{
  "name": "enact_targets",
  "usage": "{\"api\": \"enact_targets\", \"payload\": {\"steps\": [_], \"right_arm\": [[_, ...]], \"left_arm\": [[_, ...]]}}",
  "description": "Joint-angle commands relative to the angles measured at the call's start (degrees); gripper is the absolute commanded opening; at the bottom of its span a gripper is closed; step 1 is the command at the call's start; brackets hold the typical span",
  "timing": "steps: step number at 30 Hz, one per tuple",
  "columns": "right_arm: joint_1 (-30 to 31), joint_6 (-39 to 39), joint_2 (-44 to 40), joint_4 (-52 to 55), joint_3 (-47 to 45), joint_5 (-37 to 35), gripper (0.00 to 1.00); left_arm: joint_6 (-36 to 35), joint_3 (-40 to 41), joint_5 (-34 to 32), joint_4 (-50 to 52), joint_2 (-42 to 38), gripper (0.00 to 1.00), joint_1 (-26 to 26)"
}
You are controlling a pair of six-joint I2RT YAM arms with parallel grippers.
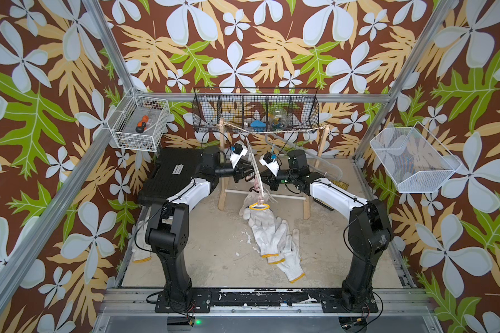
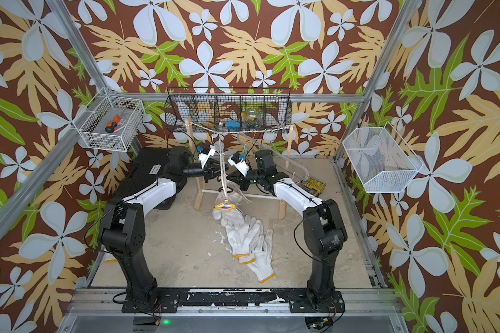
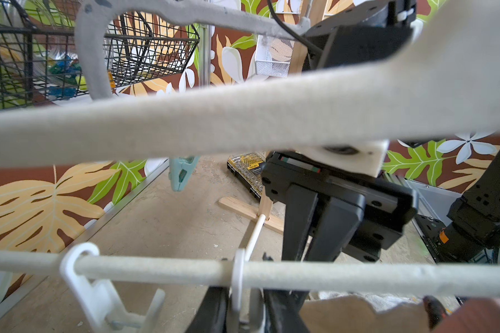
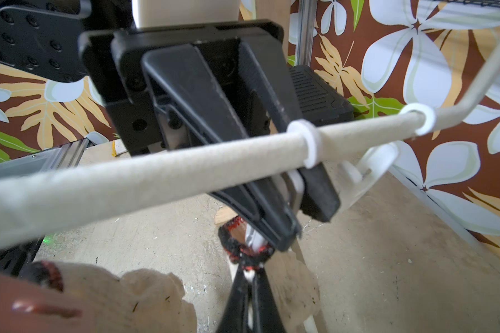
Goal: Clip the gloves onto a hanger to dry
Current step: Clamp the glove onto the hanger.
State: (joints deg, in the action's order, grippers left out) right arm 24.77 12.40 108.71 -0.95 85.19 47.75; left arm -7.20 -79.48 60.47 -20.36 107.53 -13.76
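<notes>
Bare beige tabletop [image 1: 208,245] at near left gives open passage. White knit gloves [image 1: 267,233] piled in the middle, the wooden rack [image 1: 222,199] with its cream hanger [image 3: 243,115] at far centre, and a black case [image 1: 179,167] far left stand in the way.
</notes>
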Motion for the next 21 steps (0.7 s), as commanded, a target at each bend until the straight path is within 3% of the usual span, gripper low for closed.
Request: {"api": "enact_targets", "payload": {"steps": [1, 17, 21], "right_arm": [[-0.32, -1.2, 0.13, -3.42, 0.11, 1.23, 0.0], [-0.89, -3.74, 0.81, -8.75, -1.03, 4.08, 0.0], [-0.98, -3.97, 0.8, -8.95, -1.41, 4.46, 0.0]], "left_arm": [[0.51, 0.03, 2.26, -1.51, -0.04, 0.22, 0.12], [1.31, 0.12, 4.0, -1.53, 0.38, 0.22, 0.15], [1.31, 0.47, 3.17, -1.61, 0.32, 0.28, 0.3]]}}
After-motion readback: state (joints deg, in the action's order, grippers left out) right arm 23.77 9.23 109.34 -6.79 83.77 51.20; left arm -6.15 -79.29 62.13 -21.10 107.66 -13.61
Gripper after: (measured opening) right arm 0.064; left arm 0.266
